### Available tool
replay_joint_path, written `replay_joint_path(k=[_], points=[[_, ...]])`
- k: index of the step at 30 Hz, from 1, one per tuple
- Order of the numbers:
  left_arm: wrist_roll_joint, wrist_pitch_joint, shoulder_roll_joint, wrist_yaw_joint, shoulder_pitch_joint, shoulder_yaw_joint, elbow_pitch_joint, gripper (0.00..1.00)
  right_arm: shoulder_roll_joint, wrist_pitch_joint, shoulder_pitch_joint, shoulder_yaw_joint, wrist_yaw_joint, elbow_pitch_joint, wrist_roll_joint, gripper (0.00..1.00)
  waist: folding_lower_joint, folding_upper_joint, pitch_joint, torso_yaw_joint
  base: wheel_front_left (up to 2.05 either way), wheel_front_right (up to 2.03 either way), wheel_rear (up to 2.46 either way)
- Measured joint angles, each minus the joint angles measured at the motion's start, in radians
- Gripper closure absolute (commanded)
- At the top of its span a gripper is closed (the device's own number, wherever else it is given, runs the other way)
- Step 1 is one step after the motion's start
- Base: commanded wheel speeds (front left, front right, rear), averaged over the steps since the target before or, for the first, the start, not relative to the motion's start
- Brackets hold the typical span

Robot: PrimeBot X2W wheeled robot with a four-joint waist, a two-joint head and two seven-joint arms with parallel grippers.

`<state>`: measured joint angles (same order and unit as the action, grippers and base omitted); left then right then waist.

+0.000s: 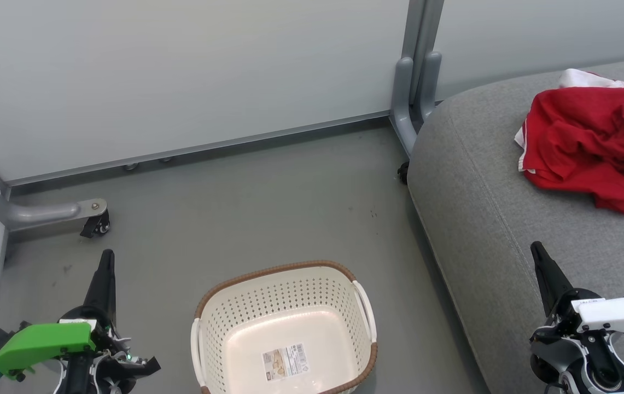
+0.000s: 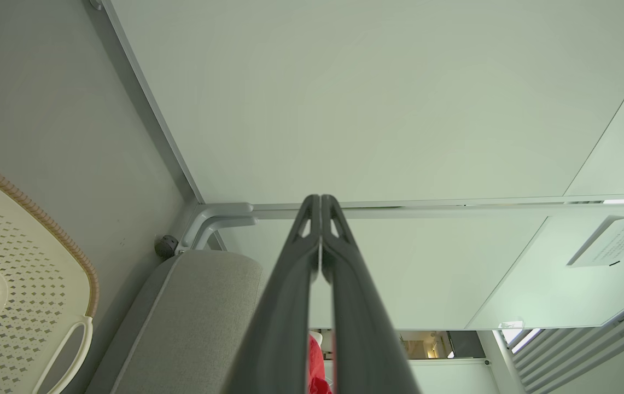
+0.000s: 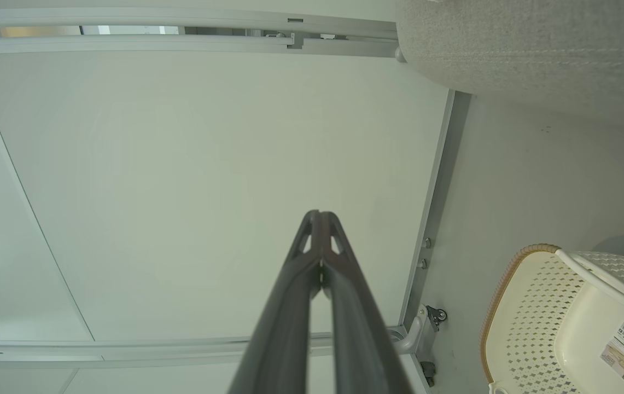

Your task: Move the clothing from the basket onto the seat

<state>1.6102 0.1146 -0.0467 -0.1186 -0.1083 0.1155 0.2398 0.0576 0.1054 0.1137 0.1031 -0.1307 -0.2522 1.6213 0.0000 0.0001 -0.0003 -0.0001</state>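
The red clothing (image 1: 585,142) lies crumpled on the grey seat (image 1: 487,219), and the basket (image 1: 273,269) on the floor holds no garment, so the task looks unfinished. The left hand (image 1: 107,257) and the right hand (image 1: 536,249) are both closed on nothing and rest low at each side, though the clothing remains to pick.

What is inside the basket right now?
A label sticker on its bare floor; the clothing lies on the seat instead. The basket's near end runs off the picture, unseen.

Head camera looks down; wrist views share basket (image 3: 533,306)
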Motion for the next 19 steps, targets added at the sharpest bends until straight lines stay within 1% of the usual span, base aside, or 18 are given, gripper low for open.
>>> replay_joint_path(k=[19], points=[[0.0,0.0,0.0,0.0,0.0,0.0,0.0,1.0,0.0,0.0,0.0,0.001,0.0,0.0,0.0,1.0,0.0,0.0,0.0,0.0,0.0,0.0,0.0]])
